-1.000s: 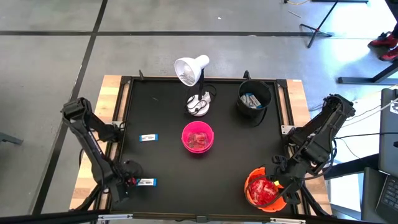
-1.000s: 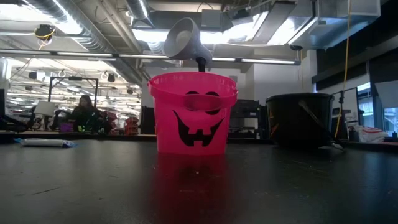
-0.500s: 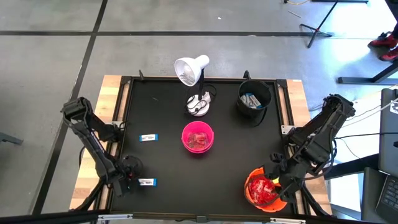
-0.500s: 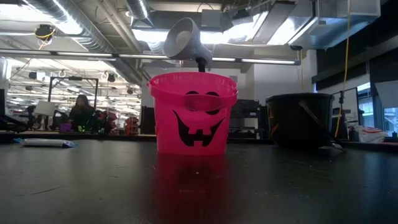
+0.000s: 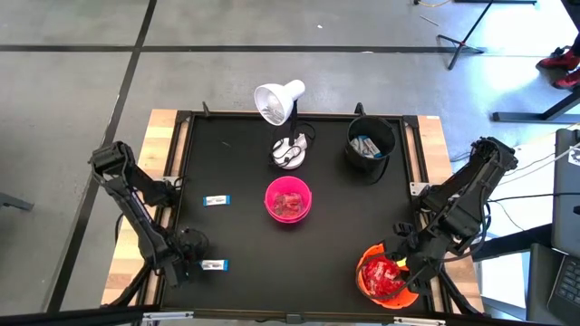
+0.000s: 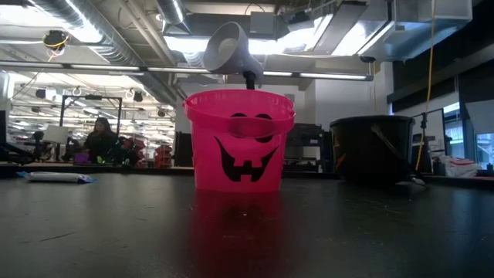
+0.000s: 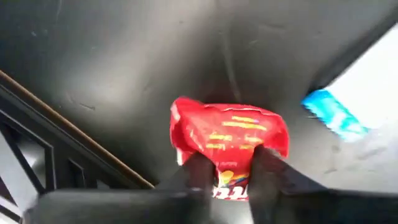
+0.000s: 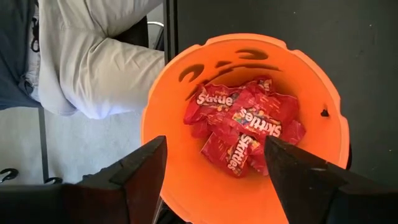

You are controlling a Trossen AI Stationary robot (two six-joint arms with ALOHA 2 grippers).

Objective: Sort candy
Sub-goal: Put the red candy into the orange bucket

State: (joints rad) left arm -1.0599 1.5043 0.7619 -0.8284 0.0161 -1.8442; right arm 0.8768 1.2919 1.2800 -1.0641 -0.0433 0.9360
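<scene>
Left wrist view shows the left gripper point(image 7: 230, 165) clamped on a red candy packet point(image 7: 227, 140) near the table's point(image 5: 245, 181) front left corner; the shallow pinch on its crinkly edge could slip. The right gripper point(image 8: 214, 171) hangs spread above the orange bowl point(image 8: 168, 124).

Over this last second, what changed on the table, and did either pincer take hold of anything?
The left pincer, low at the table's front-left corner, moved slightly toward the white-and-blue bar and closed on a red candy packet. The right pincer stayed open above the orange bowl of red packets. The pink bowl, black bucket, lamp and second bar did not move.
</scene>
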